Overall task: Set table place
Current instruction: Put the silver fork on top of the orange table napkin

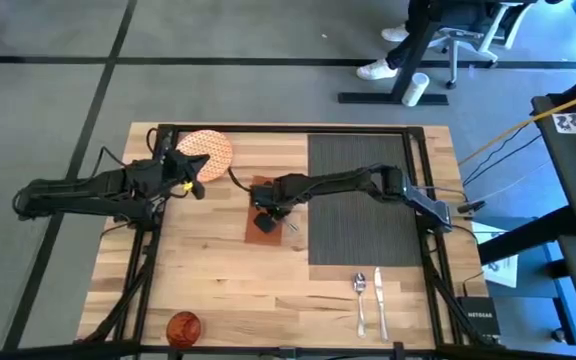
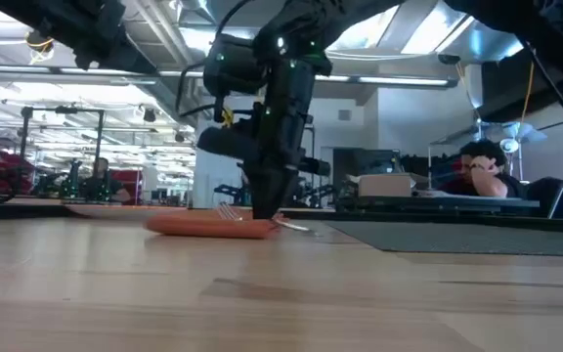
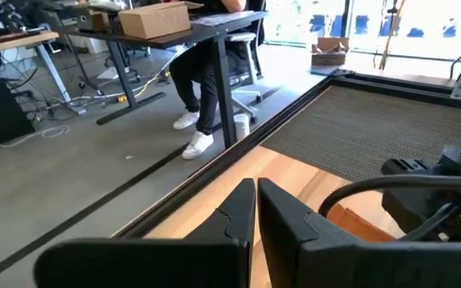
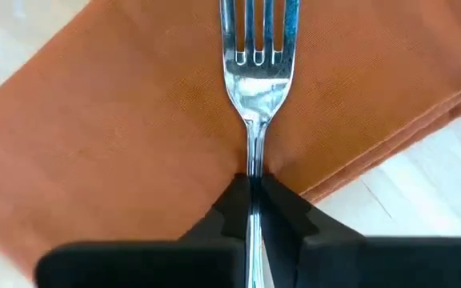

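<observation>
I keep the right end effector (image 4: 250,200) clenched on the silver fork (image 4: 254,72) handle, tines flat over the brown cloth napkin (image 4: 118,136), ready for laying; left end effector (image 3: 254,212) closed, empty.

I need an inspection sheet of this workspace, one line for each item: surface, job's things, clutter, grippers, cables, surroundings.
Surface: wooden table, black rails.
Job's things: placemat on the right; plate far left; napkin mid-table under the fork; spoon and knife near the front edge; cup front left.
Clutter: nothing seen.
Grippers: right gripper shut on the fork; left gripper shut, empty, by the plate.
Cables: yellow cable off the table, right.
Surroundings: seated person at a desk.
</observation>
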You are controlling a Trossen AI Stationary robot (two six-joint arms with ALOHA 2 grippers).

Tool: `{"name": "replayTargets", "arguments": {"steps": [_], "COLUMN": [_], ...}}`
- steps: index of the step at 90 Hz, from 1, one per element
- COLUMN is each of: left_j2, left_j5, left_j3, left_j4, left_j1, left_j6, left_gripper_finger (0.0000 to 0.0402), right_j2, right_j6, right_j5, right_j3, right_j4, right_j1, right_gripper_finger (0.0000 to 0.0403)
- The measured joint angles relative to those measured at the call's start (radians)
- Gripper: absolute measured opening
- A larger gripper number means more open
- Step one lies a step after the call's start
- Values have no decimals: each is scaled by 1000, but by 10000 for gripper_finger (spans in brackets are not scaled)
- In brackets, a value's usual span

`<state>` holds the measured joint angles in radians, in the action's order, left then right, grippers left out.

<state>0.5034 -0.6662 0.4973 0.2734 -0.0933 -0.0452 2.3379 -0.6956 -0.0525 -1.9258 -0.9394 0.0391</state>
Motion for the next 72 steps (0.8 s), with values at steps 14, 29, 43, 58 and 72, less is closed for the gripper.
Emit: {"name": "replayTargets", "arguments": {"steps": [14, 29, 43, 58, 72], "left_j2": [0, 0, 0, 0, 0], "left_j5": [0, 0, 0, -31, -89], "left_j3": [0, 0, 0, 0, 0], "left_j4": [0, 0, 12, 11, 18], "left_j1": [0, 0, 0, -1, -1], "left_j6": [-10, -26, -31, -66, -88], "left_gripper_finger": [0, 0, 0, 0, 0], "right_j2": [-1, -2, -2, -3, -3], "right_j6": [-13, -94, -196, -329, -423], "right_j5": [0, 19, 29, 16, -37], "right_j3": [-51, -88, -89, -90, -90], "right_j4": [-83, -109, -79, 1, 75], "right_j1": [0, 1, -5, -8, -7], "right_gripper_finger": [1, 1, 1, 2, 2]}}
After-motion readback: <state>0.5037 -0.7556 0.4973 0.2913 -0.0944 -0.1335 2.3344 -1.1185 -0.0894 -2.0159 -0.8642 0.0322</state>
